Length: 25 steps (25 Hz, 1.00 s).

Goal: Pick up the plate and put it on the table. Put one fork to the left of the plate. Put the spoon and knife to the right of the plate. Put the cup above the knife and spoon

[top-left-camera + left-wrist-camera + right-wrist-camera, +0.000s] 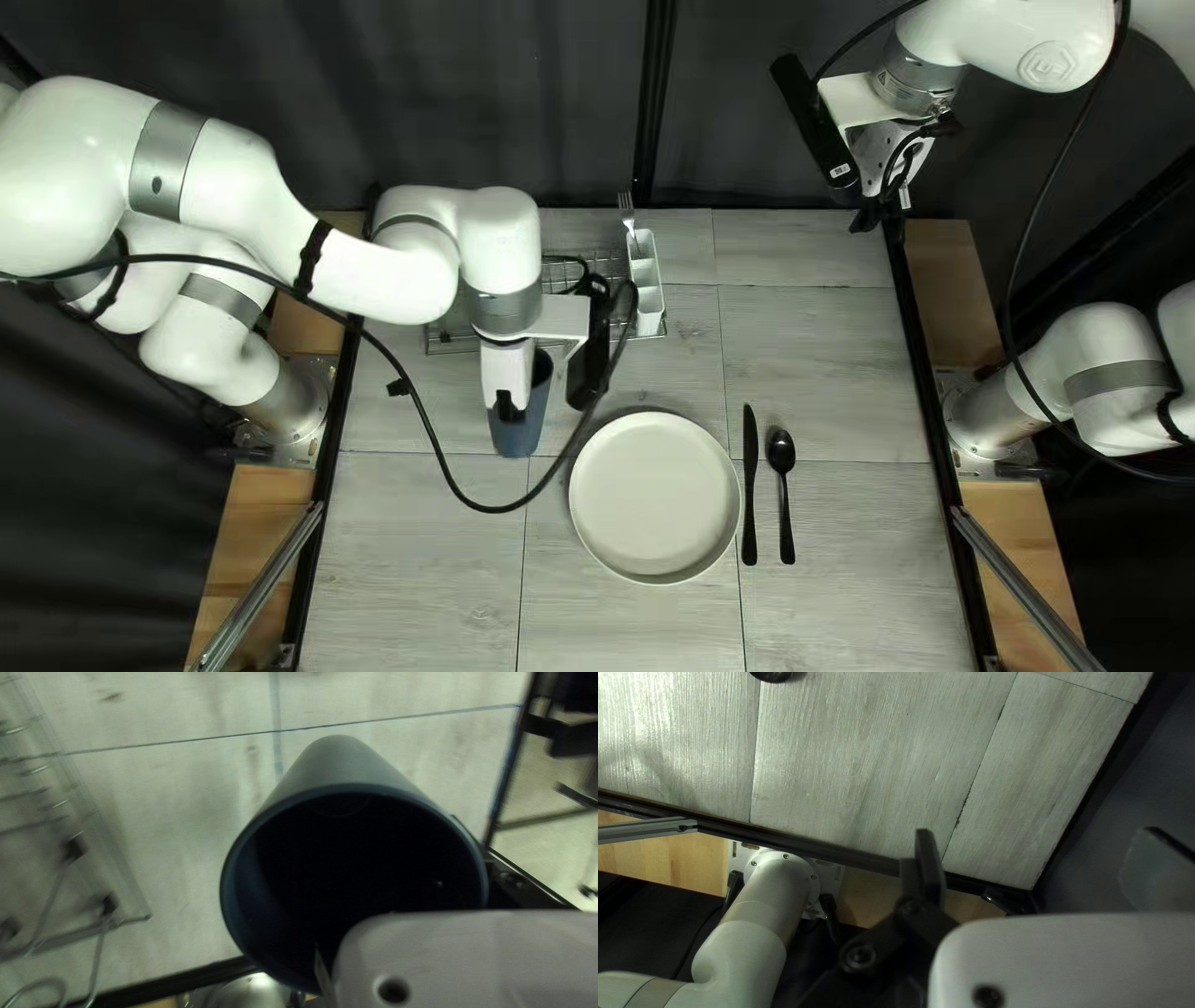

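My left gripper [509, 406] is shut on a dark blue cup [518, 439], just in front of the dish rack and left of the plate. In the left wrist view the cup [350, 858] shows its open mouth and hides the fingers. A cream plate [653, 495] lies on the table. Right of it lie a black knife [750, 485] and a black spoon [782, 481], side by side. A fork [627, 217] stands in the white cutlery holder [646, 280]. My right gripper [864, 210] hangs raised at the back right, open and holding nothing; one finger [926, 858] shows.
A wire dish rack [560, 280] stands at the back, partly under my left arm. A black cable [439, 448] loops over the table left of the plate. Black frame rails [920, 373] line the table's sides.
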### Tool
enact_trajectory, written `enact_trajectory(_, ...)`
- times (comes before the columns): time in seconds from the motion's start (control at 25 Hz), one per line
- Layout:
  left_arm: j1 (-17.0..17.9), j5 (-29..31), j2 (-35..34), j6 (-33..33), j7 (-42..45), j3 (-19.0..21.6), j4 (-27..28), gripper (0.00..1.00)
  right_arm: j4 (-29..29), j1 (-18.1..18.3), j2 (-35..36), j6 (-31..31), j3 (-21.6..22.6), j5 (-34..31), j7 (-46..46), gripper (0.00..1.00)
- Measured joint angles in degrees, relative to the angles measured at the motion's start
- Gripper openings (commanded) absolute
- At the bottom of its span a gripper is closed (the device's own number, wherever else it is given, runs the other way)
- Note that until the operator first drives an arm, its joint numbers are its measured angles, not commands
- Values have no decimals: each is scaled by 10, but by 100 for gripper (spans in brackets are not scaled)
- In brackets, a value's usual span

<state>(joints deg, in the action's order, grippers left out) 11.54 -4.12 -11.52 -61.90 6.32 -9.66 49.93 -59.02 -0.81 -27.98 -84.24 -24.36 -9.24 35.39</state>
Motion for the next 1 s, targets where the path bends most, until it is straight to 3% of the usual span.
enact_trajectory(0.36, 0, 110, 59, 76, 75, 22, 8, 0, 0, 0, 0, 0, 0, 0, 0, 100)
enact_trajectory(0.76, -13, 100, 150, 102, 36, 10, 64, 0, 0, 0, 0, 0, 0, 0, 0, 100)
enact_trajectory(1.0, -21, 100, 171, 117, 15, 5, 68, 0, 0, 0, 0, 0, 0, 0, 0, 100)
